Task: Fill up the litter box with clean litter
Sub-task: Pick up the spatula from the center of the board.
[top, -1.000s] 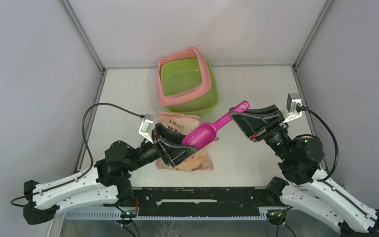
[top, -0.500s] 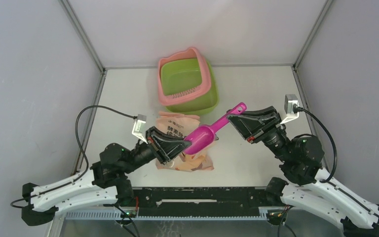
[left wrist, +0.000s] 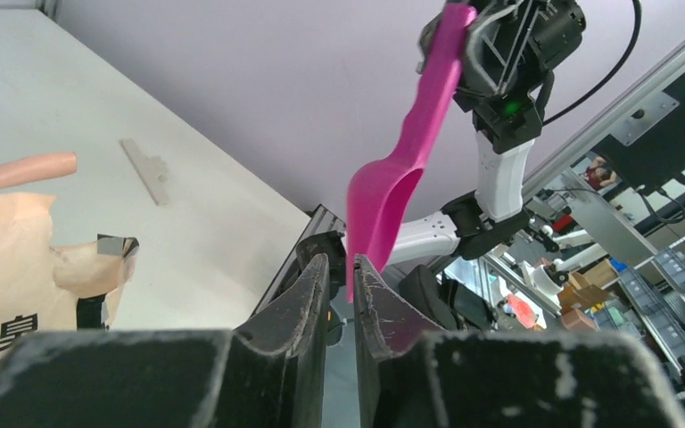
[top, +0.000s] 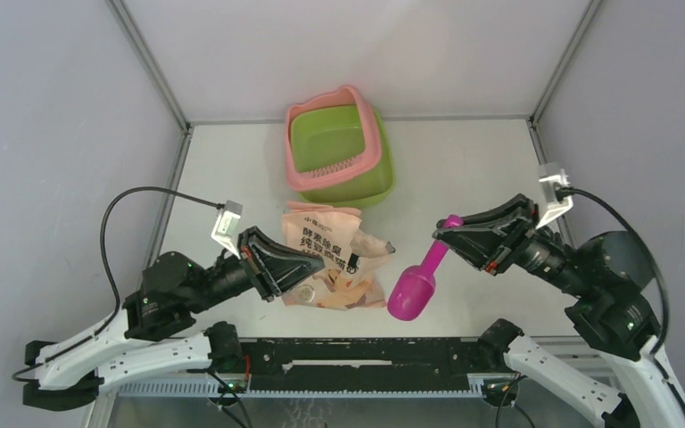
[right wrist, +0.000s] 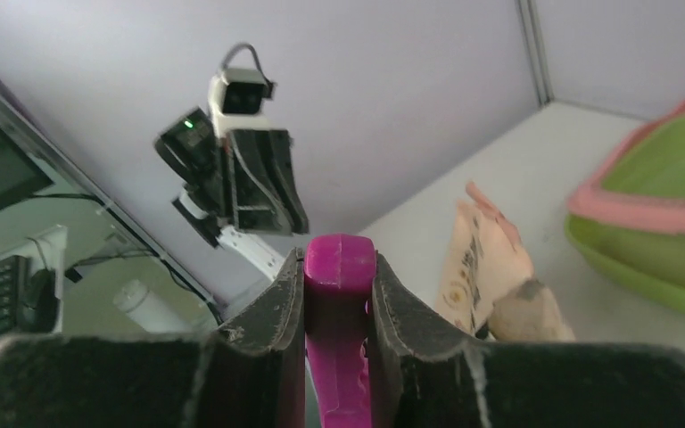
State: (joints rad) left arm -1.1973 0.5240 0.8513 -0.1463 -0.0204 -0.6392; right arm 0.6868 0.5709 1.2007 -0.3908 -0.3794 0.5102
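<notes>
The litter box (top: 332,134), pink rim and lime-green basin, stands at the back middle; its corner shows in the right wrist view (right wrist: 669,205). No litter granules show in it. My right gripper (top: 443,234) is shut on the handle of the magenta scoop (top: 413,290), which hangs bowl-down right of the peach-pink bag (top: 330,259). The handle sits between my right fingers (right wrist: 341,267). My left gripper (top: 310,265) is at the bag's left side, jaws almost together and empty (left wrist: 341,265). The left wrist view shows the scoop (left wrist: 392,187) ahead.
The bag lies on the table between the arms, its open top toward the right with a dark clip (top: 354,264). The left wrist view shows the bag's torn corner (left wrist: 18,232). Grey walls close the table on three sides.
My right arm swung the scoop off the bag, rightward and down, bowl now pointing down. My left gripper drew back to the left, away from the scoop.
</notes>
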